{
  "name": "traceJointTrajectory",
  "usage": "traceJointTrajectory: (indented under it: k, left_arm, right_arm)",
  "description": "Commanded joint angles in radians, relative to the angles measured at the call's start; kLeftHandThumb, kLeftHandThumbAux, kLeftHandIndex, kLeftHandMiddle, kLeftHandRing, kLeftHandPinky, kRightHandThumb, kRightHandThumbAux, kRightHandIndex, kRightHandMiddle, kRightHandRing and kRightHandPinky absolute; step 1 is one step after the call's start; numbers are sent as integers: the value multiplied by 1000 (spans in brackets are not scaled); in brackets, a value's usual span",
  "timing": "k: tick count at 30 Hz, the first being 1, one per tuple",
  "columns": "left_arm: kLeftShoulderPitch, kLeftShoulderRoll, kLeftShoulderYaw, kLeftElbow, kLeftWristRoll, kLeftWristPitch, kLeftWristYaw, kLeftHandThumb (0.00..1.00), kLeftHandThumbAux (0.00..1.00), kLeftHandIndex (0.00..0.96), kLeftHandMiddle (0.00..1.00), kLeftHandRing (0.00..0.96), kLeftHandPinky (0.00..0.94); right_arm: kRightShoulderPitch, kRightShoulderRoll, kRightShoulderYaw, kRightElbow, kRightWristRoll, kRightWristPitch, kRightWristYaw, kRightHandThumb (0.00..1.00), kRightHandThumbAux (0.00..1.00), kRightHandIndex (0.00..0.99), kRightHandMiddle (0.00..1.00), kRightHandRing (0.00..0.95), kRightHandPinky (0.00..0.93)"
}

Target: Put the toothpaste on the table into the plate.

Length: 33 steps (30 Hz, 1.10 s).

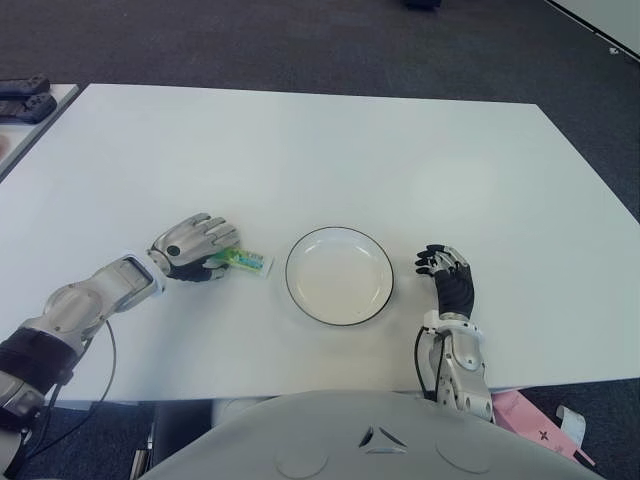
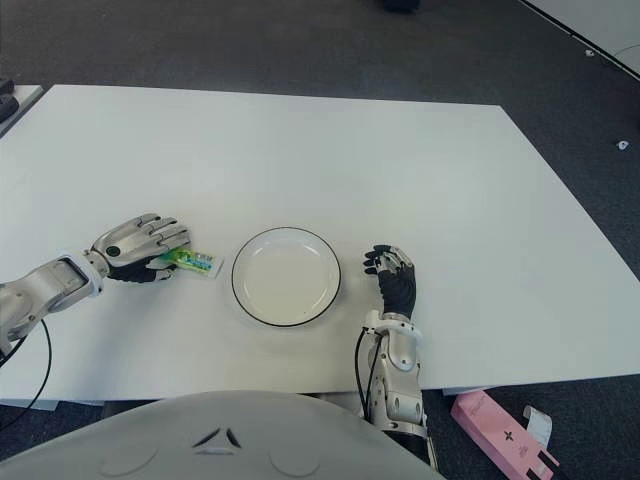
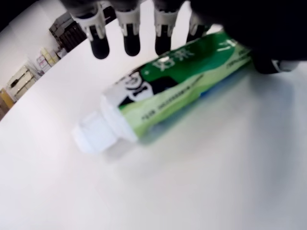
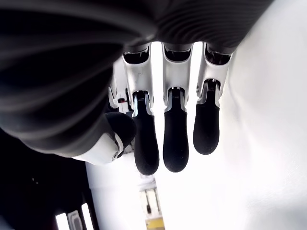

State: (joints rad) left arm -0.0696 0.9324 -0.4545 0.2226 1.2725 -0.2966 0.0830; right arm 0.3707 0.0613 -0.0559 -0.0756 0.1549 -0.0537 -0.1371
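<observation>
White table (image 1: 330, 150) with dark carpet beyond; round plate (image 1: 339, 275) near the front edge, holding nothing. Just left of it, green toothpaste (image 1: 243, 261) flat on the table, left hand (image 1: 194, 247) over its cap end, fingers (image 3: 128, 33) arched above, grip uncertain; right of plate, right hand (image 1: 448, 275), fingers relaxed, holding nothing.

I can see white print on the green side of the toothpaste tube (image 3: 182, 81) in my left wrist view, large characters with a line of small type beneath, but I cannot read any of it. Nothing else carries legible text.
</observation>
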Motion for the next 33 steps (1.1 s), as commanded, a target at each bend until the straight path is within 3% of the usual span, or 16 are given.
traceJointTrajectory:
  k: [1,24,29,32,33]
  left_arm:
    - [-2,-25,-90,124,79,23,-1,496,90,0,41,9,15]
    - [-45,-57,-182,249,33,99,115,518,129,0,94,81,114]
    - [-43,-75,-176,279,-6,103,135,559,156,0,170,200,290]
    - [-42,-84,-171,294,-38,98,139,733,302,44,248,354,491]
    - [-43,-85,-171,296,-44,99,141,753,316,53,256,367,512]
  right_arm:
    - [35,42,-1,40,16,41,-1,709,724,429,538,535,535]
    - [35,37,-5,51,8,19,1,709,725,429,540,530,527]
    - [34,35,-4,48,5,25,-1,709,725,429,540,529,523]
    - [34,34,-4,47,3,27,-1,709,725,429,539,527,520]
    - [34,34,-4,47,3,27,-1,709,725,429,539,527,520]
